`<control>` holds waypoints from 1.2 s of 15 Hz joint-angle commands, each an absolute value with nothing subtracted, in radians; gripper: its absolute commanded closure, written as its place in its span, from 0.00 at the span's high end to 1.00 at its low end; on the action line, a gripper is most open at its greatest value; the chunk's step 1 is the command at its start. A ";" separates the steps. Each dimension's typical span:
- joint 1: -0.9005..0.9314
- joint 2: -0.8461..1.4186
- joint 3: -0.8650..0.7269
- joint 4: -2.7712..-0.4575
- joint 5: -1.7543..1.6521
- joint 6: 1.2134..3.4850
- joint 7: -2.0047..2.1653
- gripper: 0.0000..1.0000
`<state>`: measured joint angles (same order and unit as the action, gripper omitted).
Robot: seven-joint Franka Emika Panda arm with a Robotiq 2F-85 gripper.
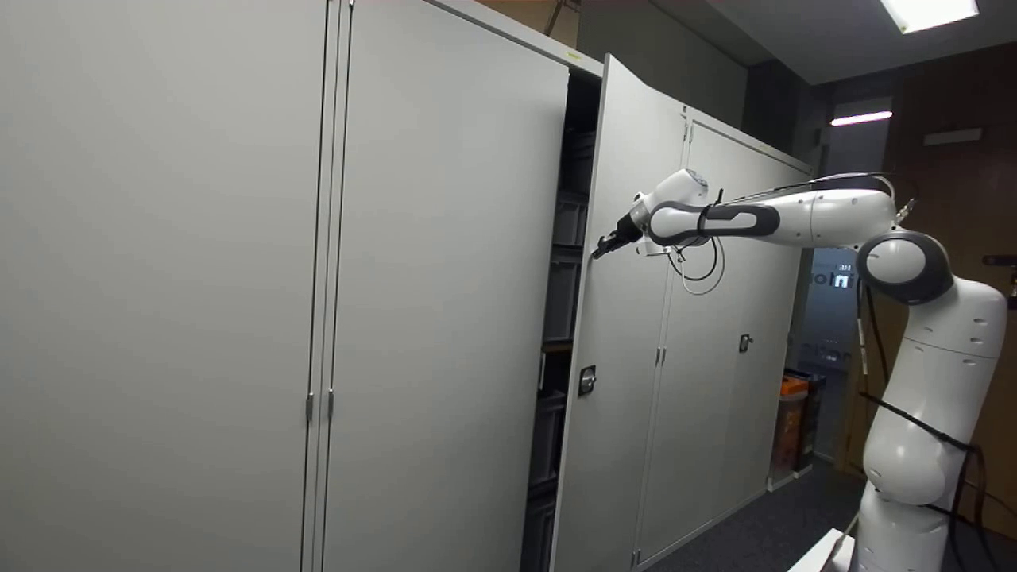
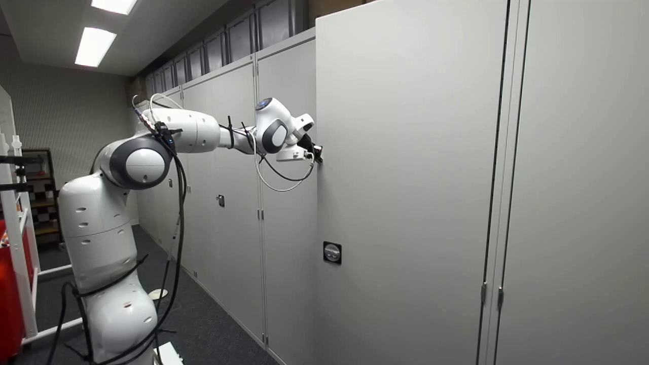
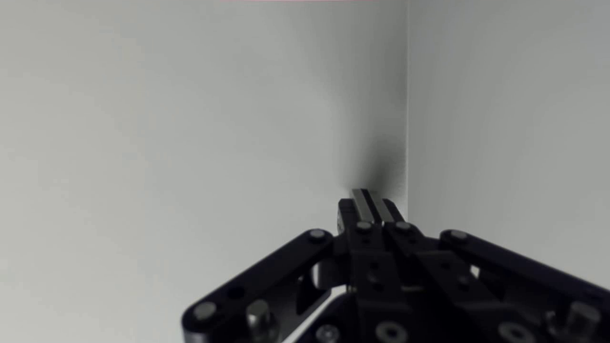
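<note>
Standing closed in an exterior view, a cabinet door (image 1: 453, 262) borders dark bins (image 1: 564, 298); next comes an ajar door (image 1: 624, 342), partway out, neither flush nor wide; jaws, pressed together, seemingly touch it near its free edge; white arm (image 1: 896, 260) rightmost.

Upper arm (image 1: 949, 357) near upright, elbow (image 1: 896, 260) bent, forearm (image 1: 794, 222) near level; hand (image 3: 368, 195) angled downward, fingers (image 3: 362, 206) together.
</note>
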<state>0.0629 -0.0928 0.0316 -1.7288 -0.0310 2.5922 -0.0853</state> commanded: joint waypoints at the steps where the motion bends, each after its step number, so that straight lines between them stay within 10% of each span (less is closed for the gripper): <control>1: 0.060 -0.035 0.037 -1.655 -0.035 2.622 -0.112 0.00; 18: 0.057 0.080 0.041 -1.514 -0.076 2.615 -0.108 0.00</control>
<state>0.0630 0.0310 0.0377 -1.5851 -0.0521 2.5923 -0.0854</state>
